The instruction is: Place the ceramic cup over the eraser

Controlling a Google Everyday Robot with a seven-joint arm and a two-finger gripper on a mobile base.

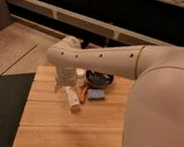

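The ceramic cup [80, 74], small and off-white, stands on the wooden table [53, 128] just left of the black bowl. My gripper [66, 90] hangs from the downturned wrist at the table's back left, in front of and slightly left of the cup. It looks open, and I see nothing held in it. The arm crosses the view from the right and hides part of the table's back. The eraser is hidden or too small to make out.
A round black bowl [100, 79] sits at the back of the table with a blue square pad [97, 95] in front of it and a small orange thing [84, 93] beside that. A white bar [72, 101] lies slanted just below the gripper. A dark mat [3, 107] covers the floor on the left.
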